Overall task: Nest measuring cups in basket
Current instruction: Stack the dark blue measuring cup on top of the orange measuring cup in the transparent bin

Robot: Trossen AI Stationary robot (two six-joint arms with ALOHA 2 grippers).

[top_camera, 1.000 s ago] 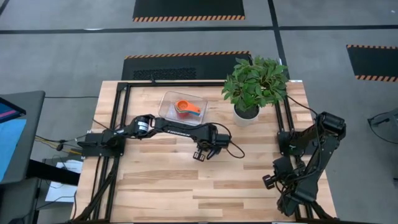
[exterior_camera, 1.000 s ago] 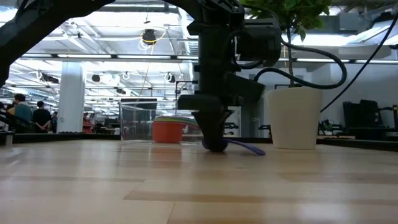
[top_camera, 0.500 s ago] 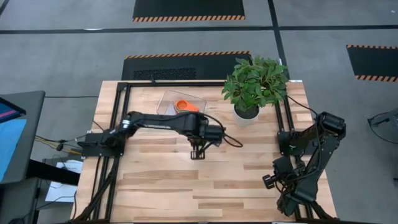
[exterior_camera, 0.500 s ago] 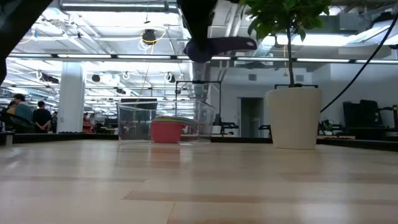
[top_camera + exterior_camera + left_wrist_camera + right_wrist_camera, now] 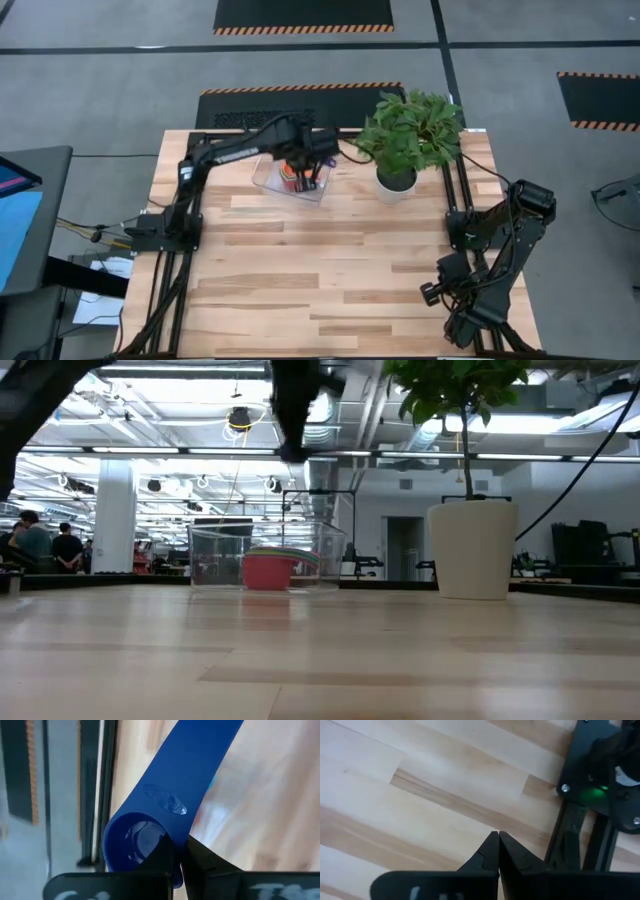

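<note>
My left gripper [image 5: 303, 170] hovers over the clear basket [image 5: 263, 176] near the table's far edge and is shut on a dark blue measuring cup [image 5: 150, 830]. In the low view the gripper [image 5: 292, 420] hangs high above the basket [image 5: 215, 555]. Inside the basket sit nested cups, a red one [image 5: 265, 572] outermost, with green and pale rims above it. My right gripper [image 5: 498, 840] is shut on nothing and waits low at the table's right near corner [image 5: 432, 292]. My left gripper pinches the dark blue cup at the bowl's rim [image 5: 159, 845], right where the handle joins. One finger [image 5: 162, 857] seems to be inside the bowl and the other [image 5: 202, 862] outside. The cup is lifted clear, its handle [image 5: 200, 765] pointing away from the fingers.
A white pot with a green plant [image 5: 397, 182] stands just right of the basket; in the low view the pot [image 5: 472, 550] is close beside it. Black frame rails [image 5: 455, 200] line the table's sides. Bare wood spreads across the middle and near half.
My left gripper, shut on the dark blue cup, rose from the table's middle and then swung toward the far edge until it was over the basket. The cup left the tabletop and is now carried high. The right arm stayed put.
</note>
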